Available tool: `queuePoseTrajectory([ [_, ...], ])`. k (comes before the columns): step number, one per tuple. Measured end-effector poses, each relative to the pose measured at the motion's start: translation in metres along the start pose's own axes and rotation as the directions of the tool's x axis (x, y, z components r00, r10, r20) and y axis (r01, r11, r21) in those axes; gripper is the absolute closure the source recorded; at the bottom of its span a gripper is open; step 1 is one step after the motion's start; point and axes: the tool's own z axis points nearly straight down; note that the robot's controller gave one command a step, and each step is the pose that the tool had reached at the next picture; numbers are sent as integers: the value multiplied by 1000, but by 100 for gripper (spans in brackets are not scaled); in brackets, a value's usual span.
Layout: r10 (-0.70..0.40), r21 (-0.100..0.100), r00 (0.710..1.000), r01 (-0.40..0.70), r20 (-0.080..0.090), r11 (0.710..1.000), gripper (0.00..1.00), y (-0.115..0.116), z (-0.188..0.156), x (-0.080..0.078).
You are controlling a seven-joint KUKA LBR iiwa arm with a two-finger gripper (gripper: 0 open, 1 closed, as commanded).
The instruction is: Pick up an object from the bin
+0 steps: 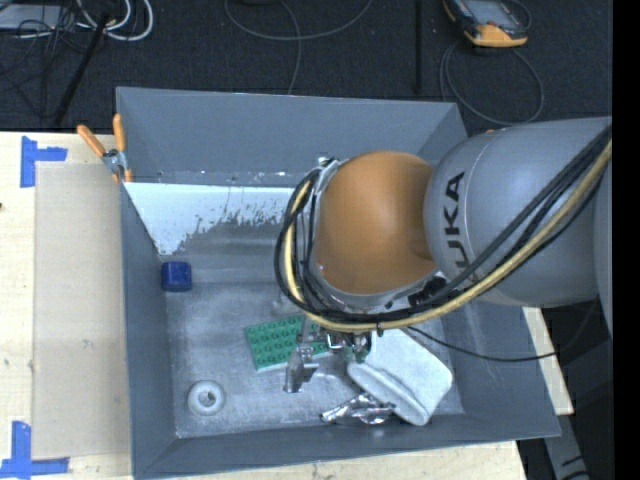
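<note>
Near the front of the bin [215,298], just under my orange wrist cover [370,223], my end effector [303,366] hangs low at the right-hand edge of a green studded plate [270,340]. The plate lies flat on the bin's floor, turned a little askew. I cannot tell whether the end effector is spread or pressed together, because the cover and cables hide most of it. I see nothing plainly pinched in it.

I judge the green plate to be thin, stiff plastic: light, not fragile, and unlikely to bend under a squeeze. Lying flat is the trouble, since there is little height to close on and it may skate over the smooth metal floor when nudged. I would take it across its narrower width by two opposite edges, low and square so it does not pop out. The studs on top may give some extra purchase.

A white cloth [405,383] lies just beside the plate on the right, folded and soft. It would bunch easily and could be caught by accident, so I would keep clear of its near edge. A shiny metal piece [358,411] sits at the front, touching or nearly touching the cloth, and I cannot make out what it is. A blue block [177,275] and a white ring [206,398] lie well apart to the left.
</note>
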Motion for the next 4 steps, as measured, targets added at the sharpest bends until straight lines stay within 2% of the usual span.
queuePoseTrajectory([
  [1,-42,-4,999,42,11,999,0,-43,118,-63],
  [4,-32,-2,999,32,10,999,0,-41,114,-64],
])
